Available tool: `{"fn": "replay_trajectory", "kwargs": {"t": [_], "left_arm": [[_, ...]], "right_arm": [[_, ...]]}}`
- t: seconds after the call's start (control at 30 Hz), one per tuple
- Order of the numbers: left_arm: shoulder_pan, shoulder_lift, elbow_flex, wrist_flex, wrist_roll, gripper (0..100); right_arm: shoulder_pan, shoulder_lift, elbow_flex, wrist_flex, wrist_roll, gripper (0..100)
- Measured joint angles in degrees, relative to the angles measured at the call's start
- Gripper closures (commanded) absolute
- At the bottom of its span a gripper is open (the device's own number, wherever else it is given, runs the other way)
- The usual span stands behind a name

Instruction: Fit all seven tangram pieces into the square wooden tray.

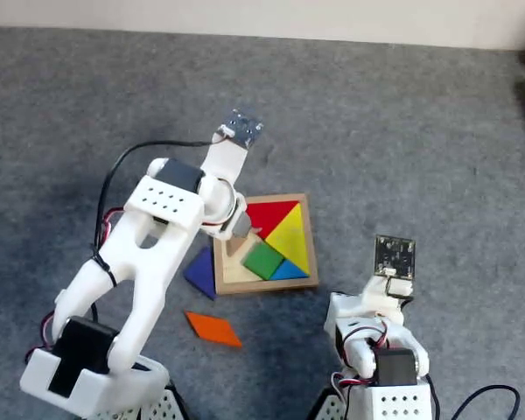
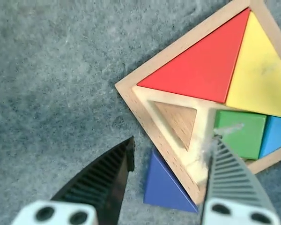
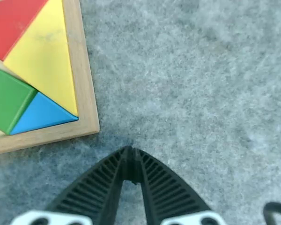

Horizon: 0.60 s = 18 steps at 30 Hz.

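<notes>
Apparently to settle the plain-wood triangle (image 2: 178, 121), the left fingers (image 2: 107, 173) hang apart over the tray (image 1: 271, 285) at its left side, while the blue triangle (image 2: 166, 185) and orange parallelogram (image 1: 214, 329) lie outside on the carpet (image 1: 402, 131) and the right fingers (image 3: 107, 183) rest together.

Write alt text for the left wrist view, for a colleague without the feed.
The open left hand hangs over a corner of the wooden tray, which holds a red triangle, a yellow triangle, a green square, a light blue triangle and a bare wooden triangle. A dark blue triangle lies outside on the carpet, beside the tray's rim.
</notes>
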Motion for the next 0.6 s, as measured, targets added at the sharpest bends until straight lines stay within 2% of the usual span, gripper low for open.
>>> {"fn": "replay_trajectory", "kwargs": {"t": [0.6], "left_arm": [[0.0, 0.1, 3.2, -2.6, 0.0, 75]], "right_arm": [[0.0, 0.0, 0.0, 0.0, 0.0, 99.3]]}}
